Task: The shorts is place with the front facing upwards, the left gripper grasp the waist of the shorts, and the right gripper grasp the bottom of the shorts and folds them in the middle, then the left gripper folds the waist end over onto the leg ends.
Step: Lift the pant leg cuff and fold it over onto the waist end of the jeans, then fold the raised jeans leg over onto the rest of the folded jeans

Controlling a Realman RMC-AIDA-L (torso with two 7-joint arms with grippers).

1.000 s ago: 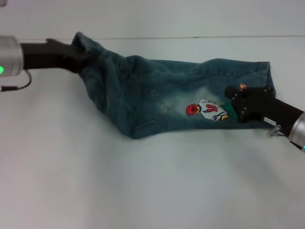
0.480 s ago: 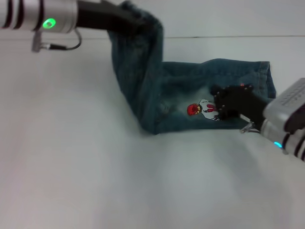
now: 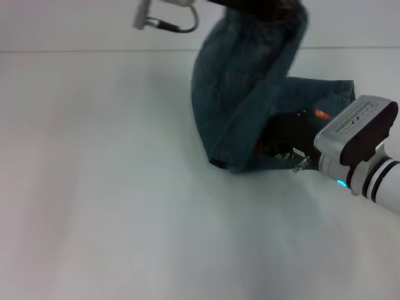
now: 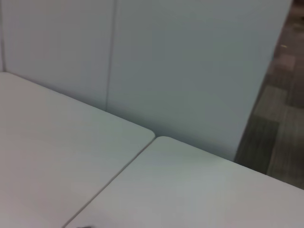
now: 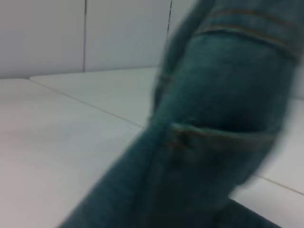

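The shorts (image 3: pixel 240 100) are blue-green denim, half raised off the white table (image 3: pixel 112 187). At the top edge of the head view my left gripper (image 3: pixel 262 5) is shut on their waist end, holding it high above the middle of the garment. The leg ends (image 3: pixel 340 94) lie flat on the table at the right. My right gripper (image 3: pixel 282 134) rests low on the shorts beside the hanging fold, its grey wrist (image 3: pixel 356 128) trailing to the right. An orange embroidery patch (image 3: pixel 322 114) shows near it. The right wrist view is filled by the hanging denim and a pocket (image 5: pixel 223 137).
A cable loop (image 3: pixel 175 22) hangs from the left wrist at the top. A seam between two table tops (image 4: pixel 114 173) runs along the back, with a pale wall (image 4: pixel 190 61) behind and carpet floor (image 4: pixel 280 118) beyond the table edge.
My left gripper has swung the waist end up and to the right, over the legs. The cartoon embroidery is now covered by the fold. My right gripper has shifted slightly left on the cloth.
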